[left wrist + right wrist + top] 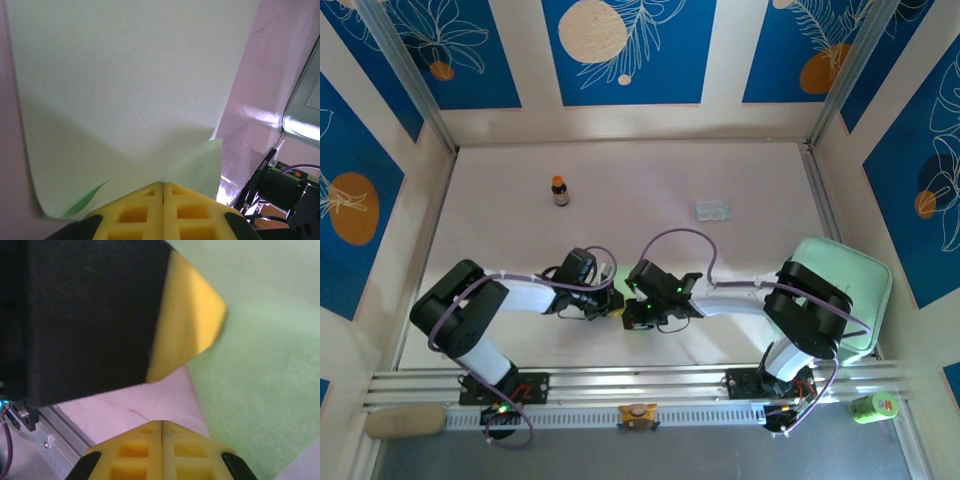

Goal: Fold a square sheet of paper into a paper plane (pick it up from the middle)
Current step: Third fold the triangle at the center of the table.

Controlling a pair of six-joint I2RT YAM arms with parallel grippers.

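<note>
The square sheet of paper (125, 80), pale green and plain, lies on the pink table in front of my left gripper (163, 184). That gripper's yellow fingers are shut, with the paper's near edge pinched up between their tips. Creases run out from the pinch, and a loose corner flap (202, 162) stands to the right of it. My right gripper (161, 422) is shut with nothing between its fingers, hovering at the paper's front edge. The left gripper's yellow finger (190, 315) and black body loom close above it. In the top view both grippers, left (612, 302) and right (634, 314), meet near the table's front centre.
A small brown bottle (560, 190) with an orange cap stands at the back left. A clear plastic packet (712, 209) lies at the back right. A mint green tray (855, 290) sits at the right edge beside the right arm. The metal rail (640, 380) runs along the front.
</note>
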